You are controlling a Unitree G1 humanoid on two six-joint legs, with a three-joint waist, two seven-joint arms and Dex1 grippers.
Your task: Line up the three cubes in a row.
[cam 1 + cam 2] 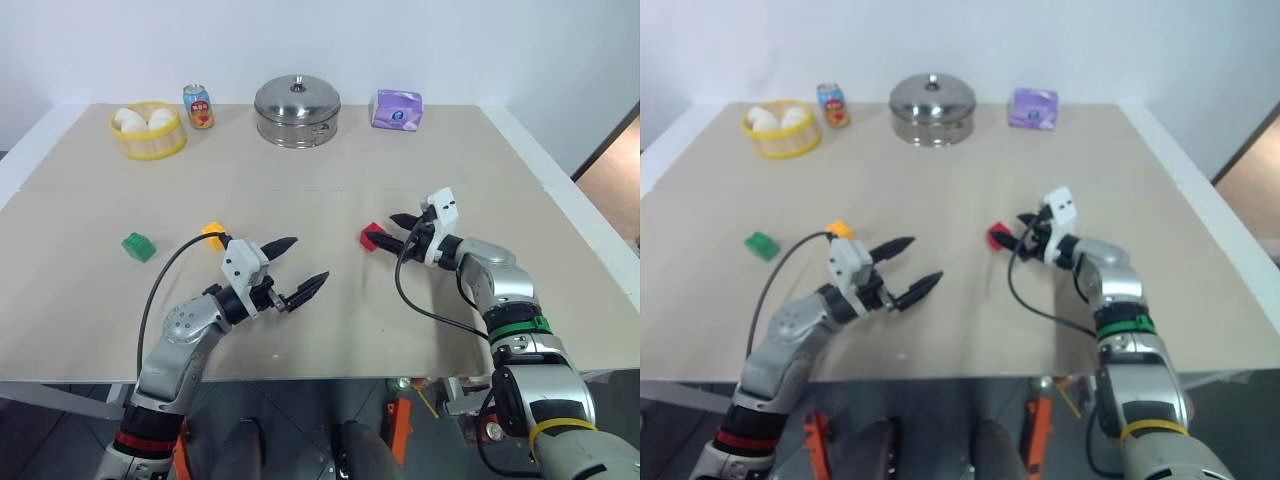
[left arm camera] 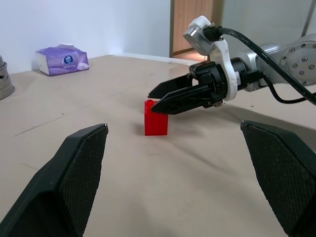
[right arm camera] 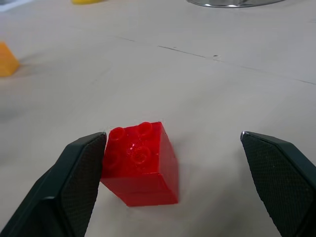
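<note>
The red cube (image 1: 373, 237) stands right of the table's middle. My right gripper (image 1: 392, 231) is open, its fingertips just at the cube from the right. In the right wrist view the red cube (image 3: 140, 163) lies between the spread fingers (image 3: 79, 182), close against one of them and not clamped. The yellow cube (image 1: 213, 235) and the green cube (image 1: 138, 246) sit apart on the left side. My left gripper (image 1: 305, 262) hovers open and empty to the right of the yellow cube, pointing toward the red cube (image 2: 155, 118).
Along the far edge stand a yellow basket (image 1: 147, 145) of white round things, a drink can (image 1: 198, 106), a lidded steel pot (image 1: 297, 110) and a purple tissue pack (image 1: 397, 109). Bare tabletop lies between my two grippers.
</note>
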